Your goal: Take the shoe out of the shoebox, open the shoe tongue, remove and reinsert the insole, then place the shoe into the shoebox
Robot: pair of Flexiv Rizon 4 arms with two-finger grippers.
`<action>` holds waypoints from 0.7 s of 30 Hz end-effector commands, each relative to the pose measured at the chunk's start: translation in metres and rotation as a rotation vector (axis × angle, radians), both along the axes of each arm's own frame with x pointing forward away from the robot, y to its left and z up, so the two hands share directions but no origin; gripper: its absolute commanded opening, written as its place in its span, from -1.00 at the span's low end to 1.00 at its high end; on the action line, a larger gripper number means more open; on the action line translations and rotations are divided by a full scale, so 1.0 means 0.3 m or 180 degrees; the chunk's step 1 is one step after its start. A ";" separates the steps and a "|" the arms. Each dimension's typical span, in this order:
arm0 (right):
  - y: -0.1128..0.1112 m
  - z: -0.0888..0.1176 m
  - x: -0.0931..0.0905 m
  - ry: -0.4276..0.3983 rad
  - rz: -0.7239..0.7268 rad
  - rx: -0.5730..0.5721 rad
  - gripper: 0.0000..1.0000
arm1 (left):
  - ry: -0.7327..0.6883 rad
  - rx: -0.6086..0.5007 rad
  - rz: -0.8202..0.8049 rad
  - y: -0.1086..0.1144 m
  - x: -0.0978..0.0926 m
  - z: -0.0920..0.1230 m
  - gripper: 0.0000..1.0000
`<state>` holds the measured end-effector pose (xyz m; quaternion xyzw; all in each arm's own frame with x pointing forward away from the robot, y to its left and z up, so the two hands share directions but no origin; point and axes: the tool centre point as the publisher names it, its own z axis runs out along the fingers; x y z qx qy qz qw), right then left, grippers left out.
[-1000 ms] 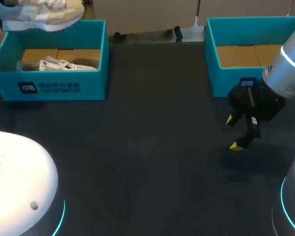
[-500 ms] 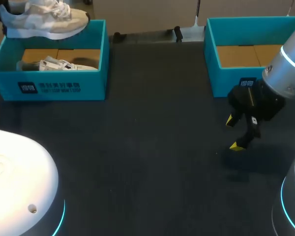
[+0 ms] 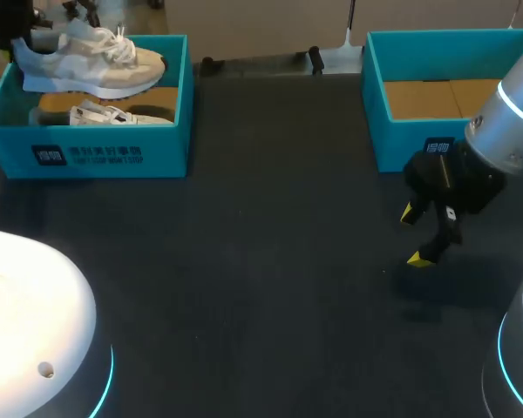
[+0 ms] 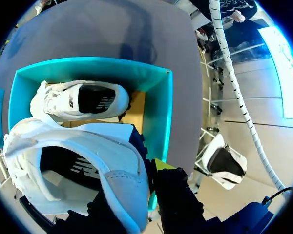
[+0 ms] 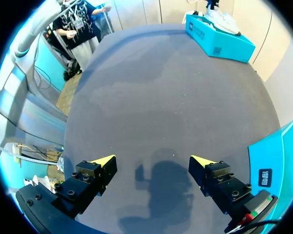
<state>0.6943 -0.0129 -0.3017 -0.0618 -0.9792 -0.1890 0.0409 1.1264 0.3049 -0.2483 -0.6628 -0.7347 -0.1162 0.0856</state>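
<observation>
A white and beige shoe (image 3: 91, 63) hangs over the left teal shoebox (image 3: 96, 155), its sole just above the box's rim. My left gripper (image 3: 7, 19) holds it by the heel at the far left corner. In the left wrist view that gripper (image 4: 146, 176) is shut on the heel wall of the shoe (image 4: 88, 165), with one yellow tip showing outside the heel. A second white shoe (image 4: 83, 100) lies inside the box (image 4: 163, 117), seen too as the second shoe (image 3: 113, 115). My right gripper (image 3: 417, 235) hangs open over the bare table, with nothing between the fingers of the gripper (image 5: 154, 161).
A second teal shoebox (image 3: 401, 144) stands at the back right with only its cardboard floor showing, close behind my right gripper. Its corner (image 5: 278, 156) shows beside the right fingers. Dark table cloth (image 3: 261, 261) spreads between the boxes.
The left gripper has brought the held shoe down and slightly right, from above the box's far edge to just over its opening. The right arm has not moved.
</observation>
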 end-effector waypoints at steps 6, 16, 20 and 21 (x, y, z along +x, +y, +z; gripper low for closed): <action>0.001 0.000 -0.003 -0.0004 -0.0006 -0.0011 1.00 | 0.0083 0.0053 0.0097 0.023 0.072 -0.015 -1.00; 0.001 0.000 -0.003 -0.0004 -0.0006 -0.0011 1.00 | 0.0088 0.0016 0.0120 0.031 0.081 -0.006 -1.00; 0.001 0.000 -0.003 -0.0004 -0.0006 -0.0011 1.00 | 0.0048 0.0021 0.0144 0.012 0.094 -0.017 -1.00; 0.001 0.000 -0.003 -0.0004 -0.0006 -0.0011 1.00 | 0.0046 0.0013 0.0146 0.008 0.101 -0.023 -1.00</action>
